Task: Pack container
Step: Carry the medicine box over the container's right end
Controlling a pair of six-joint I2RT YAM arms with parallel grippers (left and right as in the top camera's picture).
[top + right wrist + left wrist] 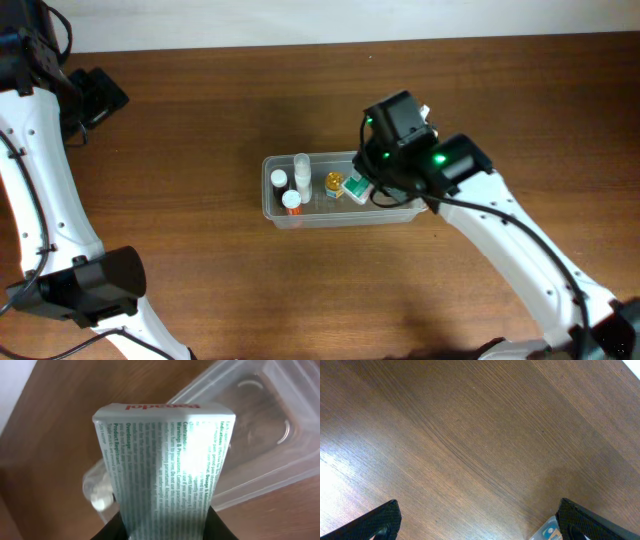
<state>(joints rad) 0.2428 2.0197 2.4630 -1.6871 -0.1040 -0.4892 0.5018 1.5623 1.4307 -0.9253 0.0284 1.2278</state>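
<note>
Right wrist view: right jaws are clamping the carton (162, 470) over the container (280, 475) at upper right. Left jaws are standing wide apart above the surface (470, 435).

Brown wooden table (470, 435) fills the frame, glare at the left edge; the left gripper (480, 522) shows black fingertips (380, 522) wide apart in the bottom corners, a small blue-and-white object (549, 532) just beside the right-hand one

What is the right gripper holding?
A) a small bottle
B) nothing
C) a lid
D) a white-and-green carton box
D: the right wrist view shows the white-and-green carton box clamped in the right gripper, above the clear container.
</note>
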